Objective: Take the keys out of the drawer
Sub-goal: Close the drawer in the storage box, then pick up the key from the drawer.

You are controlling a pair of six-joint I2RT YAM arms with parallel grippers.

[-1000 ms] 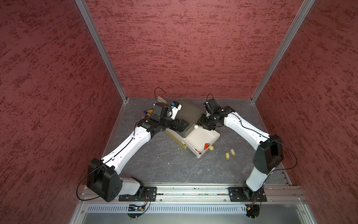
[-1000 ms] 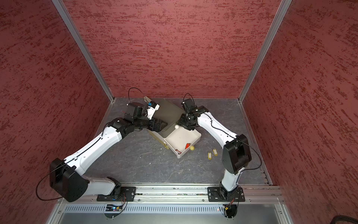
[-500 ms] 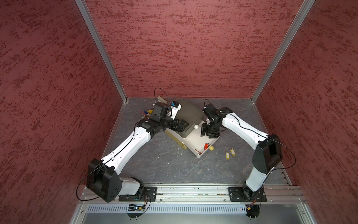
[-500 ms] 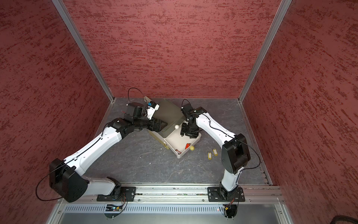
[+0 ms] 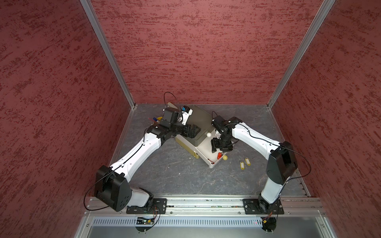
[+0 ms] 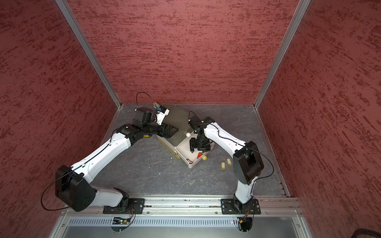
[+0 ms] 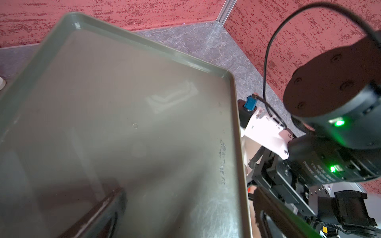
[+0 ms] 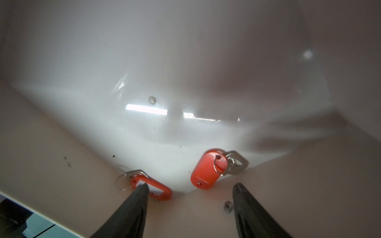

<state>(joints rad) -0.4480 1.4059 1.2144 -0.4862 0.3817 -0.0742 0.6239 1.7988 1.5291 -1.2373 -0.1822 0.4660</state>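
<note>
The white drawer [image 5: 203, 147] stands pulled out of the olive cabinet [image 5: 198, 117]. Two red-tagged keys lie in its front corner, one tag [image 8: 207, 172] thick, the other [image 8: 156, 190] flat with a white label. In both top views one red key [image 5: 219, 155] [image 6: 199, 155] shows just in front of my right gripper [image 5: 221, 145] [image 6: 199, 145]. That right gripper [image 8: 190, 184] points down into the drawer, open, its fingertips [image 8: 142, 191] either side of the thick tag, touching nothing. Two yellow-tagged keys [image 5: 242, 165] [image 5: 247, 161] lie on the table. My left gripper [image 5: 194, 131] [image 7: 188, 191] hovers open over the cabinet's front edge.
A yellow knob [image 5: 225, 157] sticks out of the drawer front and a white knob [image 5: 209, 134] stands above the drawer. Small coloured items [image 5: 156, 119] lie behind my left arm by the left wall. Red walls close three sides.
My right gripper has moved from the back of the drawer toward its front and down into it, and its jaws have spread wider. The left arm has not moved.
</note>
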